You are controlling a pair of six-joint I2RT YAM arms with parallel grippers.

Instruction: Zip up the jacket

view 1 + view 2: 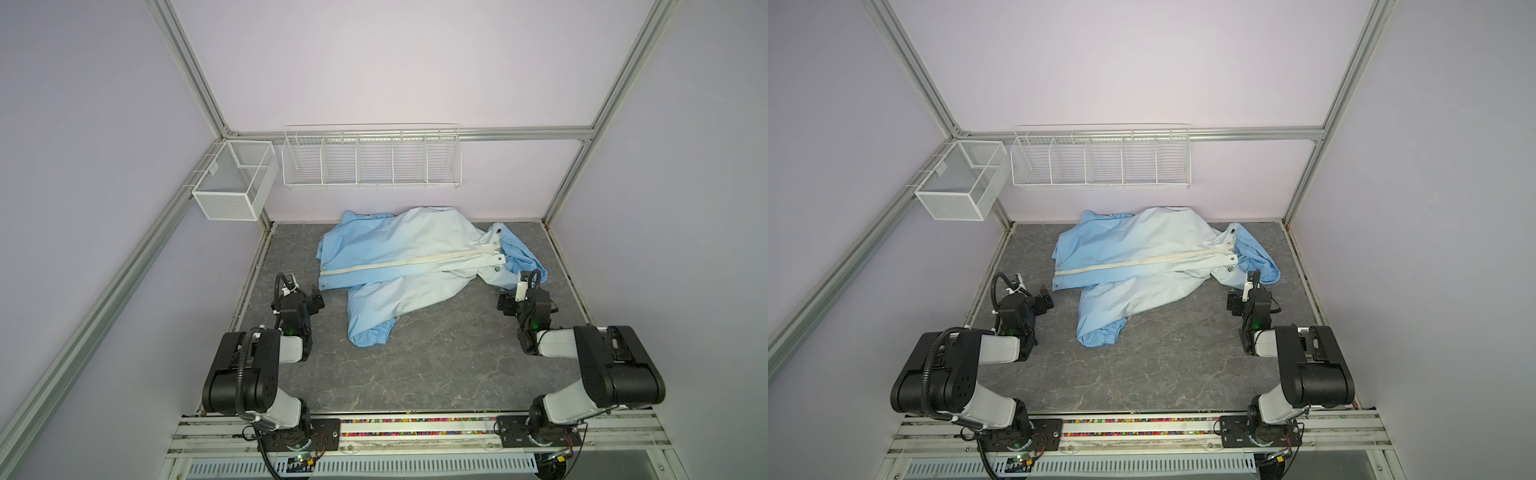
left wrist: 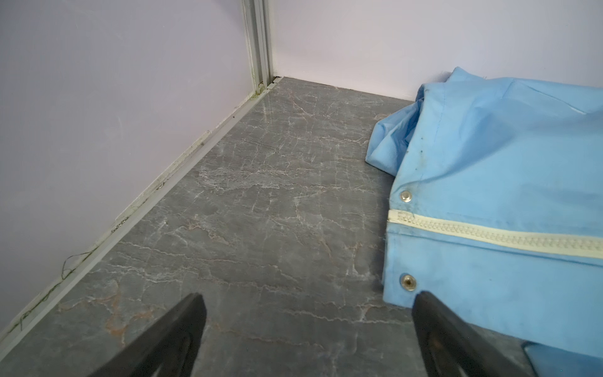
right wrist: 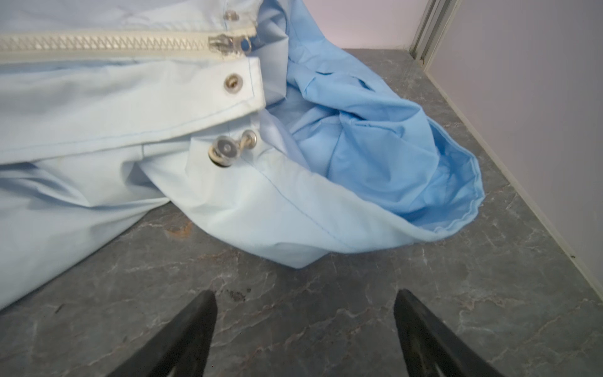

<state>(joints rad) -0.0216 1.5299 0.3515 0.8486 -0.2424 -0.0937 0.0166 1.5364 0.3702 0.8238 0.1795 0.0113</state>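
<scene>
In both top views your jacket (image 1: 415, 237) is lying spread out toward the back of the worktop (image 1: 436, 365). The white zipper (image 1: 407, 261) runs left to right across it, and one sleeve (image 1: 382, 307) trails toward the front. The left end effector (image 1: 316, 300) sits just off the hem end of the zipper and the right end effector (image 1: 505, 304) just off the collar end. Neither one has hold of any fabric.

Left wrist view: the jaws are spread wide with only bare worktop between them. The jacket's hem corner is right up against one fingertip (image 2: 434, 320), but I honestly can't tell if it's touching. The zipper teeth look meshed at this end, and there's a metal snap (image 2: 405, 196) on either side of it.

Right wrist view: same deal, jaws wide apart, nothing between them but worktop, and a little clear of the cloth. The slider (image 3: 230, 44) is parked at the collar end of the zipper, with the teeth closed up behind it. The darker blue lining (image 3: 375, 147) bunches out next to it.
</scene>
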